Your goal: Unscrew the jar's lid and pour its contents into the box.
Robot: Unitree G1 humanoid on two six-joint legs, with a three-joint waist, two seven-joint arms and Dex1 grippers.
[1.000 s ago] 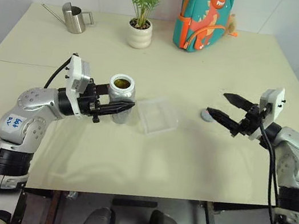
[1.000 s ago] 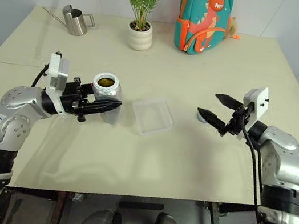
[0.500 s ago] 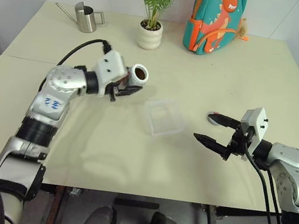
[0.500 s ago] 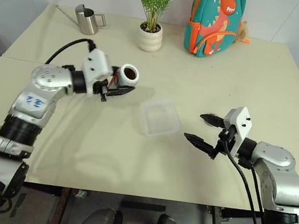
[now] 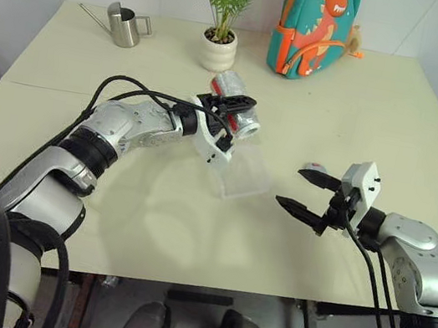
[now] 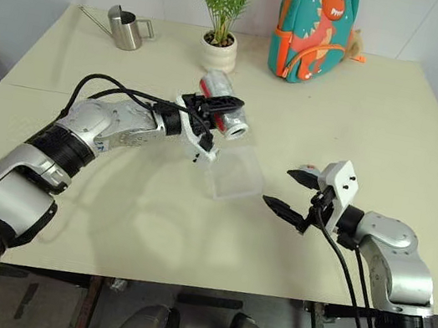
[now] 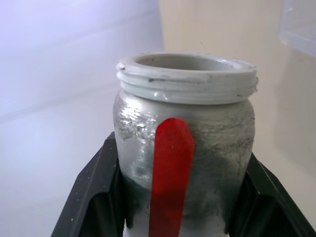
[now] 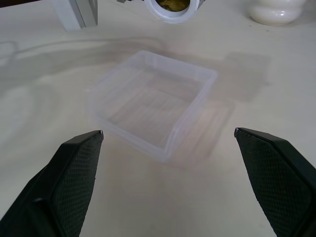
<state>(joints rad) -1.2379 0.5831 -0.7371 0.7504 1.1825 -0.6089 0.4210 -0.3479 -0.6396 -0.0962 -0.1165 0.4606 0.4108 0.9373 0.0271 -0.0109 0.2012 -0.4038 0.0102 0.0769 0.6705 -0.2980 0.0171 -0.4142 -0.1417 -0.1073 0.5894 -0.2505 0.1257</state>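
Fingers of the right gripper [image 5: 305,194] are spread wide and empty, held low over the table [image 5: 148,228] just right of the box [image 5: 243,172]. Behind them the lid [image 5: 312,167] lies on the table. Fingers of the left gripper [image 6: 222,110] are pinched on the jar [image 5: 237,109], which is held above the box's far left edge. Its long axis lies near level, the open mouth aimed toward the box, the contents [image 8: 173,5] seen inside. Further tipping over the box is judged to be needed.
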